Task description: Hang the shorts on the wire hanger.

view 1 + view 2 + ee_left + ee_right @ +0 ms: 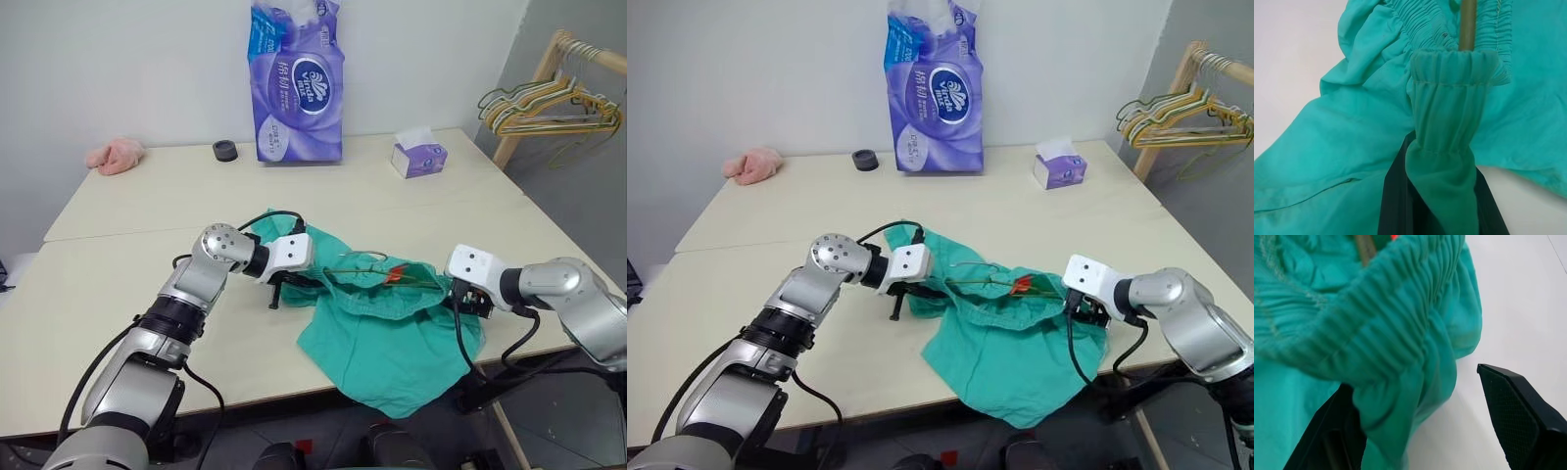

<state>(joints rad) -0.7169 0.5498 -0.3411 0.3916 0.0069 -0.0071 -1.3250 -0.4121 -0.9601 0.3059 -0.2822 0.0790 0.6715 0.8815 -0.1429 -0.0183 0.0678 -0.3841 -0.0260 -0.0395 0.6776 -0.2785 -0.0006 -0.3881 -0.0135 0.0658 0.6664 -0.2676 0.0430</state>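
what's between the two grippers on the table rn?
The shorts' bunched waistband with the wire hanger across it, in the left eye view, spans from left gripper to right gripper.

A: Any lettering to read here?

B: Yes, on the tall purple tissue pack at the upper middle of the frame. A white oval on its front carries the brand "Vinda".

A: Anything else on it?

B: Chinese characters beside the oval and small print lower down, both too small to read.

A: And the small purple tissue box right of it?

B: Nothing legible.
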